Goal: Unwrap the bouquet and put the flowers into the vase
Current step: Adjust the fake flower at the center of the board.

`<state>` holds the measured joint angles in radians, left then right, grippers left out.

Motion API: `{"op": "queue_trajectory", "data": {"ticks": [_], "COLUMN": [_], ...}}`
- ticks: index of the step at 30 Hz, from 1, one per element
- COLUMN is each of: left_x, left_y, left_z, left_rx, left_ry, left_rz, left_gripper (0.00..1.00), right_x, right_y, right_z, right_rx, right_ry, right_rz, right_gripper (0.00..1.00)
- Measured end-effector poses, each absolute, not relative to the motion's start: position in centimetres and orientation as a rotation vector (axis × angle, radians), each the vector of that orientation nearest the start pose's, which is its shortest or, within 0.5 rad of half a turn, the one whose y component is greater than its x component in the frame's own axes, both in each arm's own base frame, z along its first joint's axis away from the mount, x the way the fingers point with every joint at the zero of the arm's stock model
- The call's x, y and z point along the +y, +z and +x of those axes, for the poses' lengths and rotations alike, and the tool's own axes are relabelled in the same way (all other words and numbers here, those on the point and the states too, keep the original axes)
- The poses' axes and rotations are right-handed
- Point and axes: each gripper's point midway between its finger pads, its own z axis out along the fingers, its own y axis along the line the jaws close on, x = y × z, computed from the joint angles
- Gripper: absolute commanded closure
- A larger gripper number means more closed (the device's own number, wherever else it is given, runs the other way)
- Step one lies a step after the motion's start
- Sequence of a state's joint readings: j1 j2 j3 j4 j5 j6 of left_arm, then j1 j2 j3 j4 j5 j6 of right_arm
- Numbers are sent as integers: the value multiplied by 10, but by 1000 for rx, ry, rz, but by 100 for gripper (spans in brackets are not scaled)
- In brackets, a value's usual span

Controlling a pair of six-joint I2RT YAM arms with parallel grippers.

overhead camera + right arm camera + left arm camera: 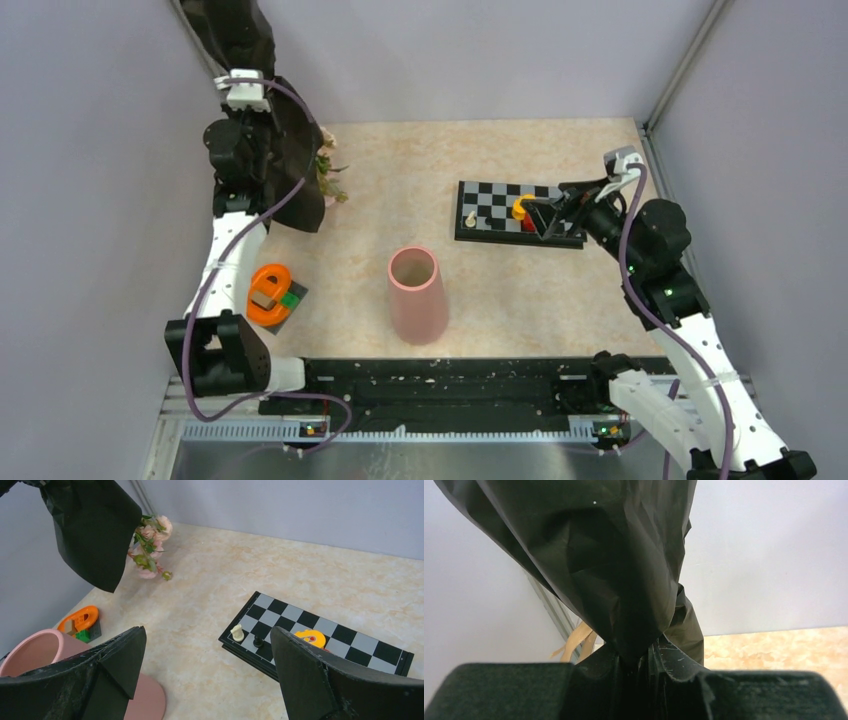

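1. Surface [500,160]: beige, marbled. Plain grey walls [450,60] on three sides.
2. Vase [415,295] stands upright, centre-front.
3. From the vase: chessboard [490,205] at 2 o'clock, orange toy [268,292] at 9 o'clock.
4. Left gripper [636,664] clenched on black wrapping paper [614,570], held aloft at 10 o'clock. The sheet hides part of the flowers from above.
5. Flowers [150,545] lie on the surface by the far-left corner, well apart from the vase.
6. Right gripper [207,635] released, jaws wide, over the chessboard's right end.
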<state>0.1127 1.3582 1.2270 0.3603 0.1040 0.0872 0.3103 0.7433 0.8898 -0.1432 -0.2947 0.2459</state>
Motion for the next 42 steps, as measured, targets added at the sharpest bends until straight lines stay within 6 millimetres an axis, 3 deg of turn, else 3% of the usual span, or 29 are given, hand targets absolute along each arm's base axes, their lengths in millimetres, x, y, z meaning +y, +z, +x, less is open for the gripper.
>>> {"op": "queue_trajectory", "data": {"ticks": [9, 16, 21, 26, 35, 42], "left_x": [-27, -41, -68, -96, -141, -166], "left_y": [417, 411, 393, 381, 366, 357], "left_z": [464, 464, 462, 458, 455, 452], "left_rx": [1320, 1328, 1353, 1361, 1346, 1330], "left_ry": [161, 148, 123, 113, 133, 185], "left_rz": [274, 298, 348, 406, 514, 601], "left_gripper": [100, 100, 100, 100, 100, 100], "right_x": [146, 144, 143, 146, 174, 211], "right_y": [353, 351, 349, 360, 374, 409], "right_z": [256, 256, 260, 270, 311, 310], "right_rx": [1552, 1554, 1557, 1521, 1533, 1469], "right_ry": [661, 654, 653, 687, 825, 970], "right_rz": [-290, -283, -265, -215, -144, -179], "right_gripper": [4, 4, 3, 1, 1, 1]}}
